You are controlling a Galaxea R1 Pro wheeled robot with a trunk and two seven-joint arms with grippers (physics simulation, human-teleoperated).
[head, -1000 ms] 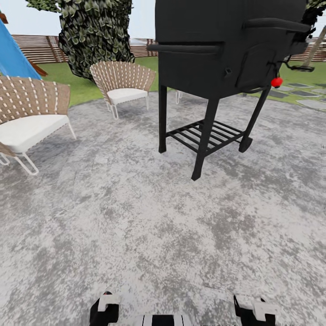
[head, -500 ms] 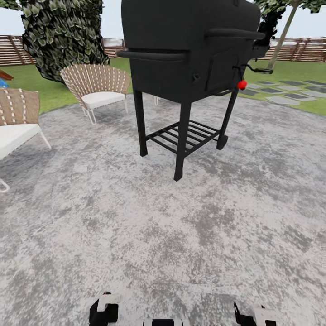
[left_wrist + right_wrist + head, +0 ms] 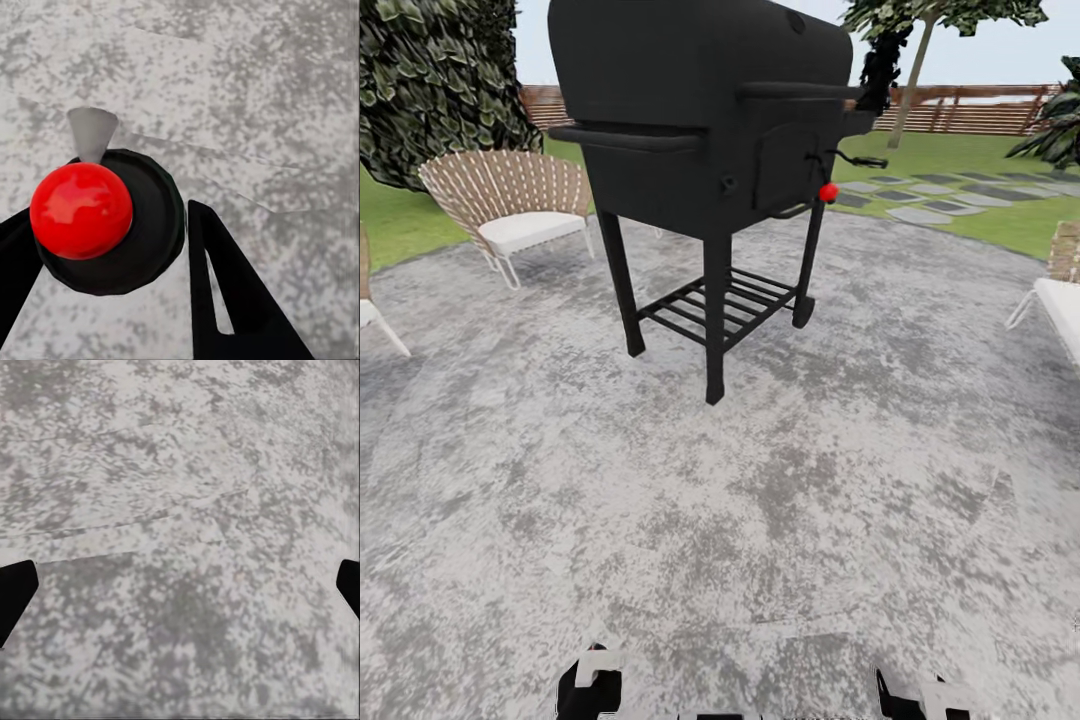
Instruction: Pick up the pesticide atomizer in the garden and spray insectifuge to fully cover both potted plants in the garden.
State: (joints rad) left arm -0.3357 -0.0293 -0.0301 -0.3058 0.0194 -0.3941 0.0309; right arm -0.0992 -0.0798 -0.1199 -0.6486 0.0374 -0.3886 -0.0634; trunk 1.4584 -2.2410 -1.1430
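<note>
Overhead, both arms hang low (jaws spread) above mottled patio (image 3: 780,520)

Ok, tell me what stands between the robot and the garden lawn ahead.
The black grill stands on the grey patio straight ahead, blocking the direct line. The stepping stones and lawn lie beyond it, to the grill's right, where the paving looks open.
</note>
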